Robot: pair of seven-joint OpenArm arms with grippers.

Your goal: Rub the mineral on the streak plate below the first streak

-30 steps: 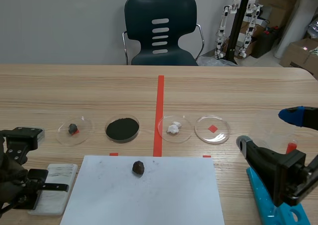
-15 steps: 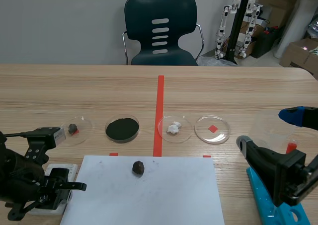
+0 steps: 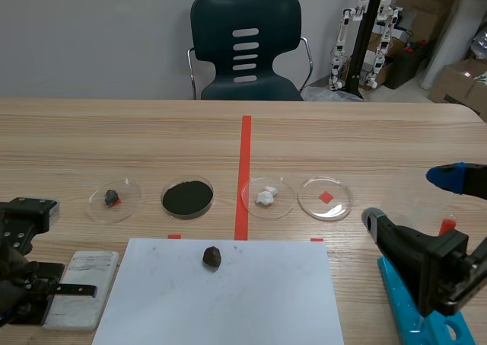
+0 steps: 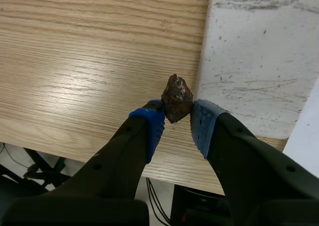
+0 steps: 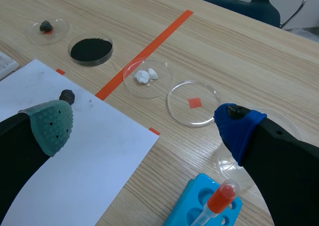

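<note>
The left gripper (image 4: 176, 120) sits low by the table's near left corner. Its two blue pads are squeezed tight on a small, bumpy brown mineral (image 4: 177, 97). The mineral is just beside the long edge of the white streak plate (image 4: 259, 61), on the side away from the paper (it might be touching that edge, hard to say). Grey streaks (image 4: 249, 4) cross the plate's far end. Next comes a white paper sheet (image 3: 228, 299) with a dark rock (image 3: 211, 257) on it. Behind it stands a dish of black powder (image 3: 187, 197). The right gripper (image 5: 144, 125) is wide open and holds nothing, near a blue rack (image 3: 415, 314).
</note>
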